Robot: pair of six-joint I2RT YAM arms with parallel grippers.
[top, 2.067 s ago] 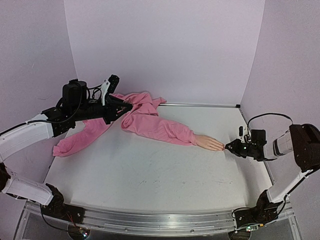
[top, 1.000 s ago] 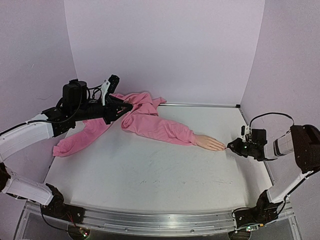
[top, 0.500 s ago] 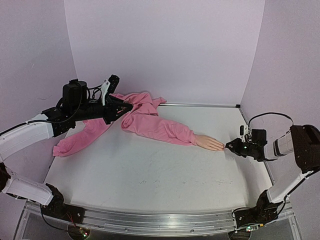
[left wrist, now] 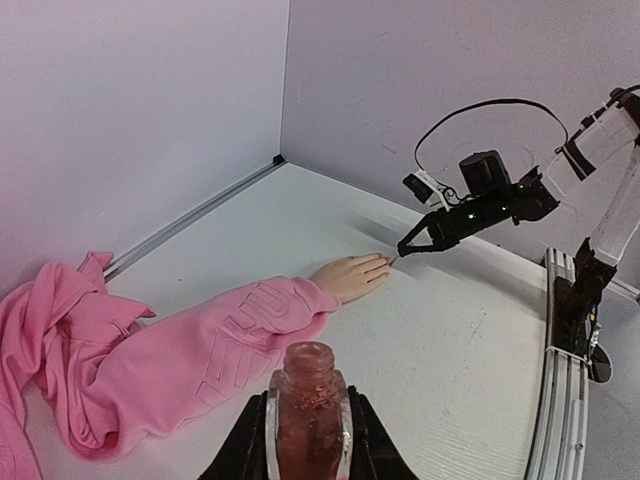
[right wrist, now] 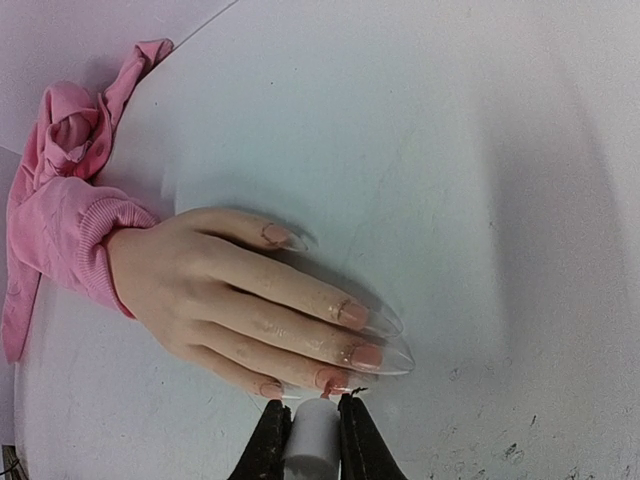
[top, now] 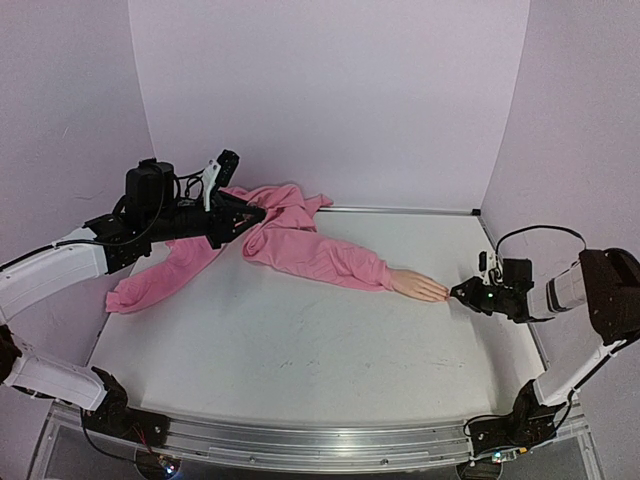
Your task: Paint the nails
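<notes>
At 6 o'clock the fingers (right wrist: 268,440) clamp a white brush handle (right wrist: 314,450). Its tip sits at the nails (right wrist: 365,355) of the mannequin hand (right wrist: 230,300), whose pink sleeve (right wrist: 70,230) lies at 9 o'clock.

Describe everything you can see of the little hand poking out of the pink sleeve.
The mannequin hand is peach, smooth and plastic-looking, lying palm down on the white table, fingers slightly spread and pointing at the right tool. Its wrist disappears into a pink ribbed sleeve. The nails are long, clear and pointed, several bearing patchy pinkish polish. A white-handled brush, gripped by that tool, has its tip at one of the nearer nails.
</notes>
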